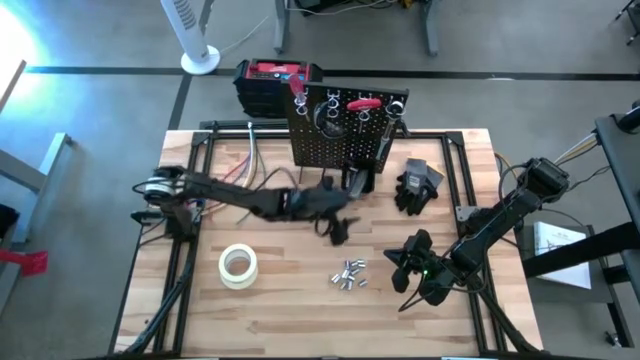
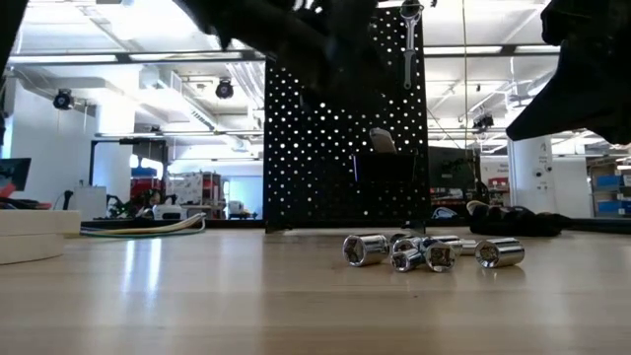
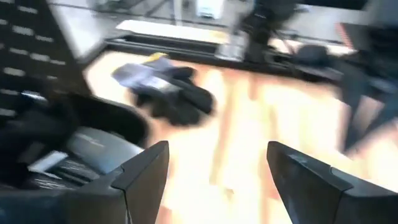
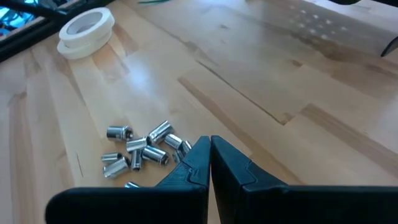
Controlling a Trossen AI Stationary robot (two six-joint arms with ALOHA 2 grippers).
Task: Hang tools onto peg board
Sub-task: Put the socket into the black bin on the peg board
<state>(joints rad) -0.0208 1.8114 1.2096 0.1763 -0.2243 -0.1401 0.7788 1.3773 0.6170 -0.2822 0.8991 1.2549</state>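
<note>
The black peg board (image 1: 345, 125) stands upright at the table's far middle. A red-handled tool (image 1: 362, 103) hangs near its top, and a grey wrench (image 2: 411, 39) hangs from a hook there. Its small black bin (image 1: 358, 180) hangs on its lower front, above the table. Several short silvery bits (image 1: 348, 275) lie in a loose heap on the table. My left gripper (image 1: 338, 226) hovers in front of the bin, open, with nothing between its fingers (image 3: 217, 180). My right gripper (image 1: 398, 265) is shut and empty, just right of the bits (image 4: 140, 149).
A whitish tape roll (image 1: 238, 265) lies at the near left. Black gloves (image 1: 418, 187) lie right of the peg board. A red-and-black box (image 1: 272, 85) stands behind the board, off the table. Bare wood shows along the table's near edge.
</note>
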